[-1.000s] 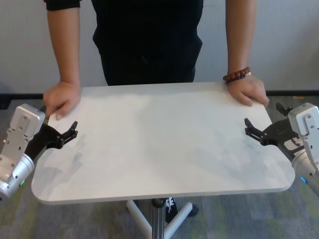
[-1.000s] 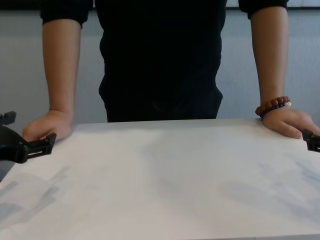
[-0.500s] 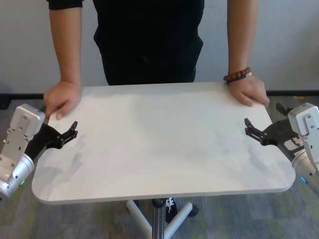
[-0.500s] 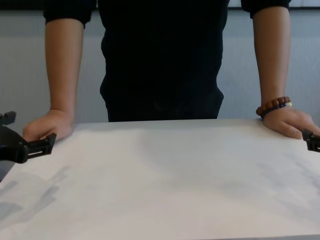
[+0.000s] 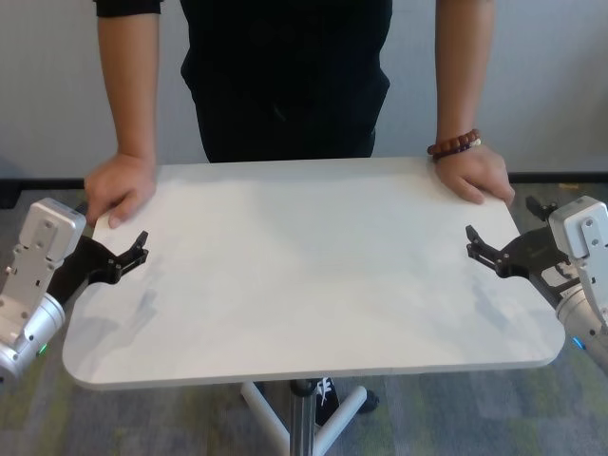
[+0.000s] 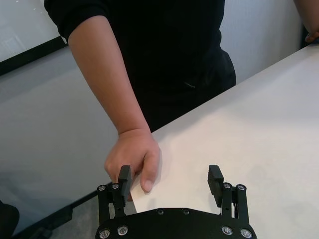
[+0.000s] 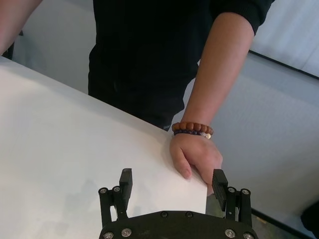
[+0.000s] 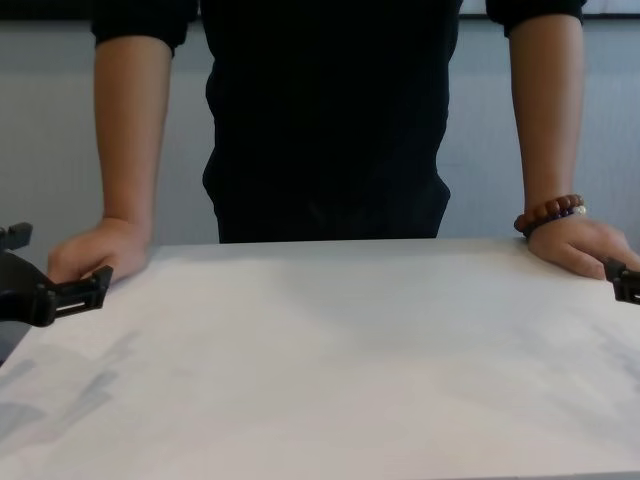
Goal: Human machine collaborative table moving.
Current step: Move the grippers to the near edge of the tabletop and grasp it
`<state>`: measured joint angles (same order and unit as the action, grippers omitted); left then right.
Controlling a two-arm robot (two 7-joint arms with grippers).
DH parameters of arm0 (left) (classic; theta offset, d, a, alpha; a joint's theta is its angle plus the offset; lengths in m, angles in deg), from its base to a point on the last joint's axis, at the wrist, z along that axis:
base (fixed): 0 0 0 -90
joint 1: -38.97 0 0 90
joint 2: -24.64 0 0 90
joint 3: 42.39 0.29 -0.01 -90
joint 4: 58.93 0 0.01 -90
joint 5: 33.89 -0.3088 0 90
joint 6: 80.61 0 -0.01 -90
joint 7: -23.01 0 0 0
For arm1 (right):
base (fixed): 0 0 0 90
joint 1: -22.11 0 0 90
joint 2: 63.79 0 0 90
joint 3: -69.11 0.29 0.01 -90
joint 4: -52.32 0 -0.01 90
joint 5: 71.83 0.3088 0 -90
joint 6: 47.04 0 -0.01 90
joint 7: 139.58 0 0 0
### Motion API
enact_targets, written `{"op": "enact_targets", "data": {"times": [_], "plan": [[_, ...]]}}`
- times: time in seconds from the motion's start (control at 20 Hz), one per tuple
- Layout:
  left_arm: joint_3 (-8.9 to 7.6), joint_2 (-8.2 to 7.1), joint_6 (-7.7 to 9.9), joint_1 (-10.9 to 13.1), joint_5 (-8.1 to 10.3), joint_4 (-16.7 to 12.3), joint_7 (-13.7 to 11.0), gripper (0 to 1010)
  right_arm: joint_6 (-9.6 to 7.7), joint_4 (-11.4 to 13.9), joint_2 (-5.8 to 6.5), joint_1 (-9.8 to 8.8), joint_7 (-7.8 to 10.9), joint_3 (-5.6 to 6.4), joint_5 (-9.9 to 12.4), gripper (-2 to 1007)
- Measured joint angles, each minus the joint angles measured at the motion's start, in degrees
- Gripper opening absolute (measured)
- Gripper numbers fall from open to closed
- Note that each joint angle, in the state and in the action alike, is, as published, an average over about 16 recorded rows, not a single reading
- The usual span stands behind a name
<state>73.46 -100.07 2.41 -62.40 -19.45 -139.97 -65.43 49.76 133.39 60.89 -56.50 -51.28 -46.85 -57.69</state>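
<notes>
One white table [image 5: 313, 271] is seen in front of the robot, its rectangular top with rounded corners lying level. The long axis of the top runs from the robot's left to its right, the short axis from the robot toward the person. A single slim metal post [image 5: 300, 423] is visible beneath the near edge, with white feet branching off at its base over grey carpet.

One person [image 5: 285, 76] in a black short-sleeved top stands at the far long edge, facing the robot. Two hands are placed on the far corners: one hand [image 5: 119, 187] on the corner at the robot's left, the other hand [image 5: 475, 174] on the corner at the robot's right. One brown beaded bracelet [image 5: 453, 144] is worn on the wrist at the robot's right, and in the right wrist view a second, darker strand is seen just under it.

Two tools are counted, one at each short side. The left tool [image 5: 141, 249] is held at the left edge of the top, just beside the person's hand, with its fingers [image 6: 124, 178] spread apart, one above the top and one off its edge. The right tool [image 5: 472, 243] is held at the right edge, near the braceleted hand, with its fingers [image 7: 126, 181] likewise spread wide. Whether either tool touches the top cannot be told.
</notes>
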Motion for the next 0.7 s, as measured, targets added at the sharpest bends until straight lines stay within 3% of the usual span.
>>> {"op": "enact_targets", "data": {"times": [0.35,0.7], "plan": [[0.03,-1.71,-0.48,1.57,-2.44,-3.36,0.22,1000,-1.28,2.6,1.04,-0.92,-0.6,-0.86,-3.34,1005],[-0.66,-6.56,-0.13,6.99,-7.12,-11.45,1.45,1000,-3.42,8.37,3.06,-4.4,-2.24,-1.58,-8.09,1005]]}}
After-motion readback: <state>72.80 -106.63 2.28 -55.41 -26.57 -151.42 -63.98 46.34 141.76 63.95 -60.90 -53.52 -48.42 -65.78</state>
